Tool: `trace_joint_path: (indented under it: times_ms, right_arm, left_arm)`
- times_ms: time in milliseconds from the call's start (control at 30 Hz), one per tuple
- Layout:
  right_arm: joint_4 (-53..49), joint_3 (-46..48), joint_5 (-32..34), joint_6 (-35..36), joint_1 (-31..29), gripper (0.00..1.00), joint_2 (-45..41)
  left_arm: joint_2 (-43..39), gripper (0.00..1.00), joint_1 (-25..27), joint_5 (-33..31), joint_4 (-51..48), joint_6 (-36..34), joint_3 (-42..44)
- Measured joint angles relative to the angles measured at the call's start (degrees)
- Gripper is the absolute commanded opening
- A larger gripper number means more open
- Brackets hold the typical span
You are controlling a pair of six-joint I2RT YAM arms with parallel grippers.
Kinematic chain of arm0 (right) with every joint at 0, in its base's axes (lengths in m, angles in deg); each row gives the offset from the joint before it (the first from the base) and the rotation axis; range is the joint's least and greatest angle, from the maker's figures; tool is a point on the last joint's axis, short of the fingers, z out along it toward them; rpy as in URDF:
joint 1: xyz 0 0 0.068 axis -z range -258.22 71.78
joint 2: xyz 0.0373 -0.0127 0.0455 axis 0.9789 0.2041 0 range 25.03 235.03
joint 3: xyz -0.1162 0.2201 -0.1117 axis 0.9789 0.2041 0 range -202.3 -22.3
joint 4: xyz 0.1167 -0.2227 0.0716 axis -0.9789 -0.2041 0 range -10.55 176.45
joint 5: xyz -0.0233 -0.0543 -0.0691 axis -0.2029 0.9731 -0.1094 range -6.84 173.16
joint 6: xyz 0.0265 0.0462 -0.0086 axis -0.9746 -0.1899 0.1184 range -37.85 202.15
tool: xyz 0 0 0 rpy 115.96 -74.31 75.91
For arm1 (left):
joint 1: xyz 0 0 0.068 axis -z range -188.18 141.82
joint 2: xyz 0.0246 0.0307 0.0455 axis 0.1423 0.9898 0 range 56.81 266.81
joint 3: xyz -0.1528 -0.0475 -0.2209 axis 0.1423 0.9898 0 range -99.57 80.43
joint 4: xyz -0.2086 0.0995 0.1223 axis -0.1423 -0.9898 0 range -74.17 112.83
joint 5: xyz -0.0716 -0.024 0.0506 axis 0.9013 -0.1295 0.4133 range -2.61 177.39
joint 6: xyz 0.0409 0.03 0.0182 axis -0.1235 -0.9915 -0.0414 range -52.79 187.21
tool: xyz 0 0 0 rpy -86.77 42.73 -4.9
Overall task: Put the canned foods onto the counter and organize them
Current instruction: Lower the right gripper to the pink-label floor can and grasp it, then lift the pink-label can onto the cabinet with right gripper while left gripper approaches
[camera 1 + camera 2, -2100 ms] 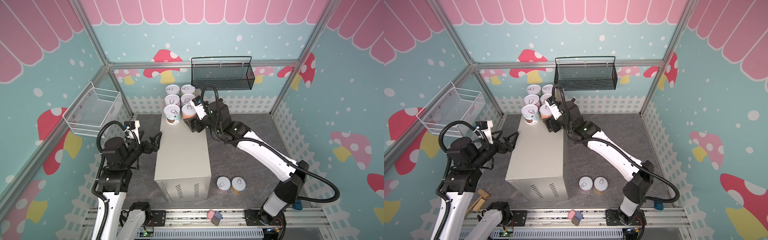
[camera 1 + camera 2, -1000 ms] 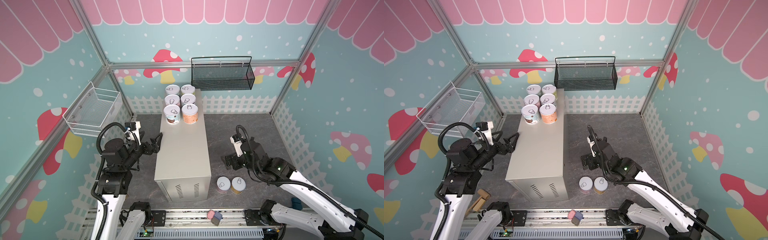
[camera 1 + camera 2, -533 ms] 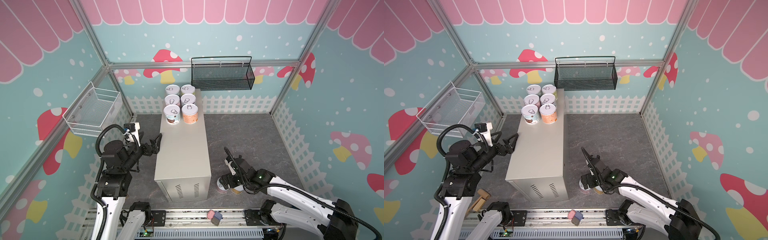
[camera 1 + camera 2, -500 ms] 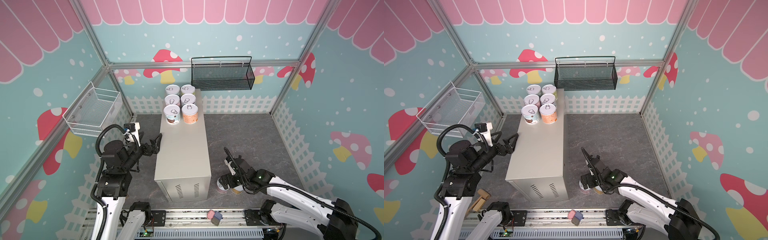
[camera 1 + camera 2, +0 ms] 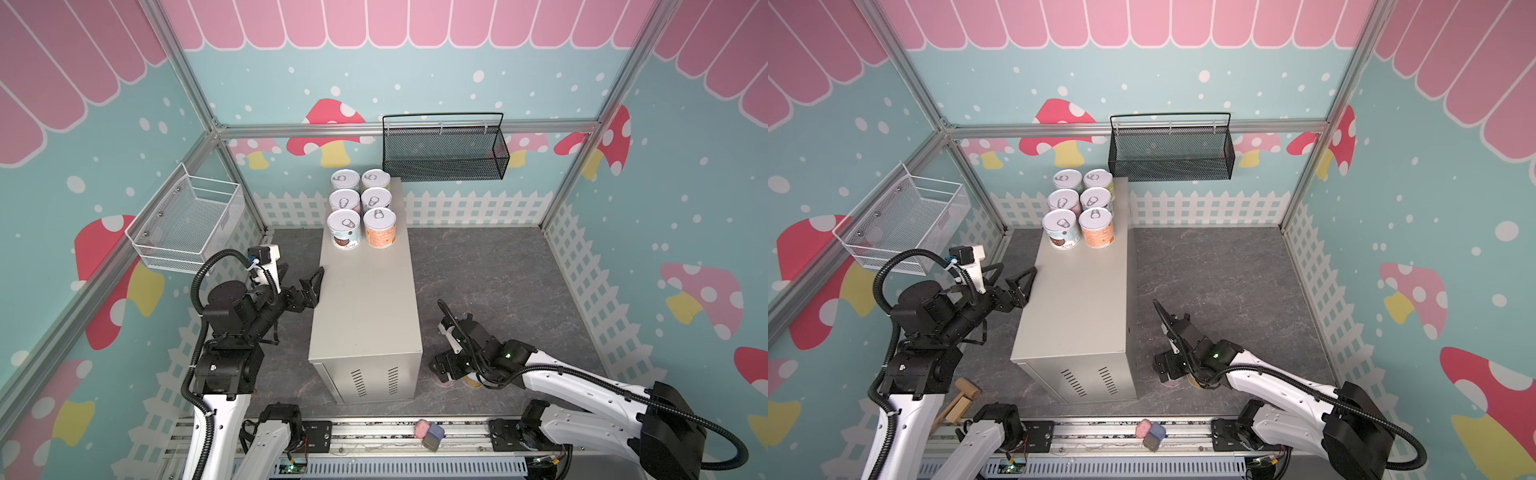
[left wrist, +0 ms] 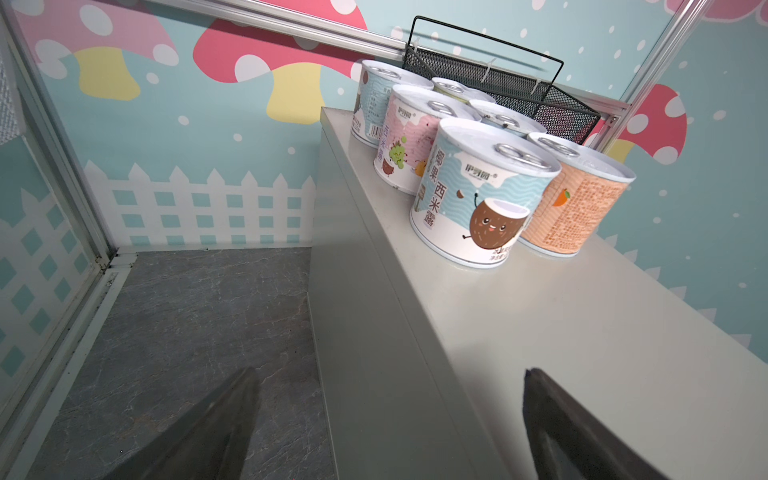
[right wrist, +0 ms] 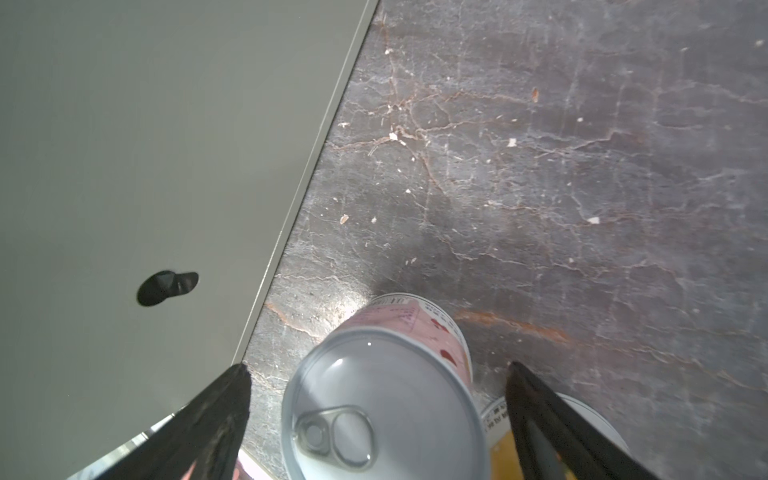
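Now the right pincer (image 7: 376, 366) stands apart: its two black fingers are on either side of the pink can (image 7: 386, 399), with a clear gap on each side, so it clamps nothing. The left pincer (image 6: 391, 370) is wide apart too and holds nothing; it hovers at the long edge of the counter (image 5: 365, 307), on the left arm's side. I count eight cans. The six cans (image 5: 344, 199) on the counter's far end stand upright in two close rows of three. Two more are on the floor (image 7: 540, 166), just beside the counter's vented end: the pink can and a yellow can (image 7: 500, 453) next to it. The lids in view are silver with pull-tabs. Nearest on the counter are a light blue can (image 6: 478, 195) with a coconut drawing and an orange can (image 6: 577, 203).
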Motion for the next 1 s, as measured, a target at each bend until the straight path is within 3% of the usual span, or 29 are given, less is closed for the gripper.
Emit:
trace_joint_path:
  times_ms: [233,600,800,1000]
  right_arm:
    - [3.1,1.1,0.9,-1.0,-1.8,0.91,1.1]
    - [2.5,1.0,5.3,-2.2,-4.5,0.94,2.6]
    - [-0.9,1.0,6.0,-2.8,-4.9,0.94,1.6]
    - [-2.9,0.4,6.4,-3.6,-6.4,0.92,2.3]
  left_arm:
    - [0.6,0.99,0.2,0.7,-2.3,0.0,-1.9]
    - [4.5,0.99,3.2,8.1,-12.4,2.4,-17.2]
    - [8.6,0.99,11.3,15.8,-20.8,2.3,-26.2]
    - [12.2,0.99,25.6,16.8,-27.9,1.4,-32.6]
